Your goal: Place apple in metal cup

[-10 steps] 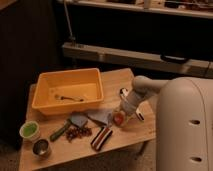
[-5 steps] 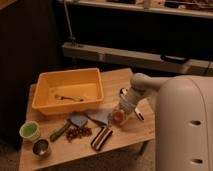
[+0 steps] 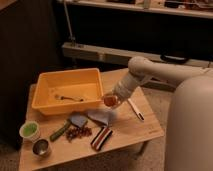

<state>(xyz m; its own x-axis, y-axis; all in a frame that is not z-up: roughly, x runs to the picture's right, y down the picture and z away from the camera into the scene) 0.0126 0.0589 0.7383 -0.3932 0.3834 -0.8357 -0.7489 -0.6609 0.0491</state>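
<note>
Apple [image 3: 108, 101], small, round and orange-red, is pinched in the tool [image 3: 110, 99] at the end of the white arm. It is held well above the counter [image 3: 145, 127], beside the near right corner of a yellow bin [image 3: 45, 100]. The step in hand looks like the carry: the fruit is gripped but not yet delivered. The metal cup [image 3: 41, 147], short, shiny grey and dark inside, stands well apart at the counter's near left corner, just beside a white cup with green contents [image 3: 30, 130]. The next move calls for crossing over a grey cloth [image 3: 100, 117] and a dark reddish cluster [image 3: 77, 132], then lowering squarely, since the apple looks about as wide as the cup.
</note>
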